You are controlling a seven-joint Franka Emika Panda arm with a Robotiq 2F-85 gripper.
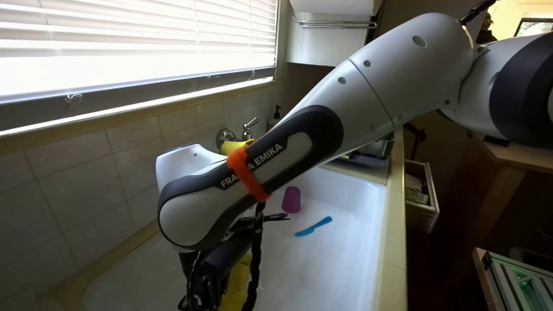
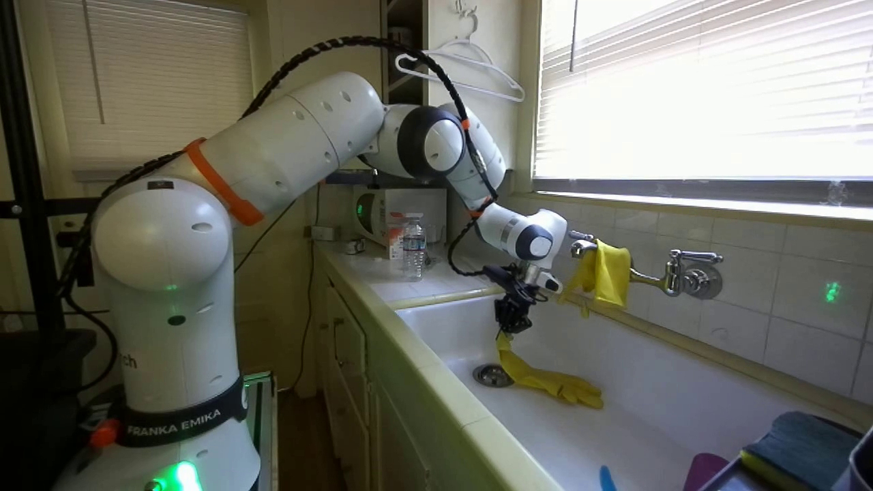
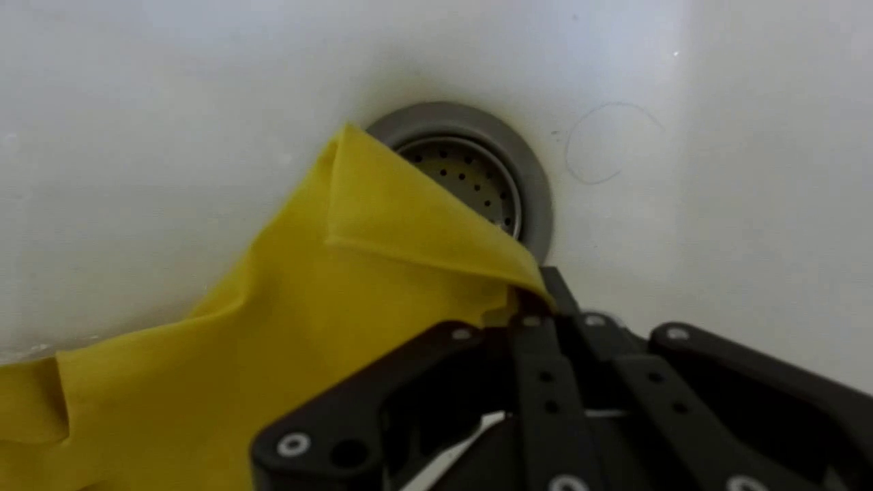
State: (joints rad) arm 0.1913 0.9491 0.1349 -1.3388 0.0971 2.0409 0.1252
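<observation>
My gripper (image 2: 506, 330) is shut on the cuff end of a yellow rubber glove (image 2: 545, 380), low over the white sink (image 2: 641, 443). The glove's fingers lie on the sink floor. In the wrist view the fingertips (image 3: 545, 294) pinch the cuff edge, and the glove (image 3: 273, 320) spreads to the left, partly over the metal drain (image 3: 535, 170). In an exterior view the arm hides much of the gripper (image 1: 205, 293) and glove (image 1: 236, 283). A second yellow glove (image 2: 611, 273) hangs over the faucet; it also shows in an exterior view (image 1: 233, 147).
A purple cup (image 1: 291, 200) and blue plastic knife (image 1: 313, 226) lie in the sink. A dark cloth (image 2: 805, 447) on a rack stands at its end. A water bottle (image 2: 413, 249) and microwave (image 2: 426, 208) stand on the counter. A drawer (image 1: 425, 205) is open.
</observation>
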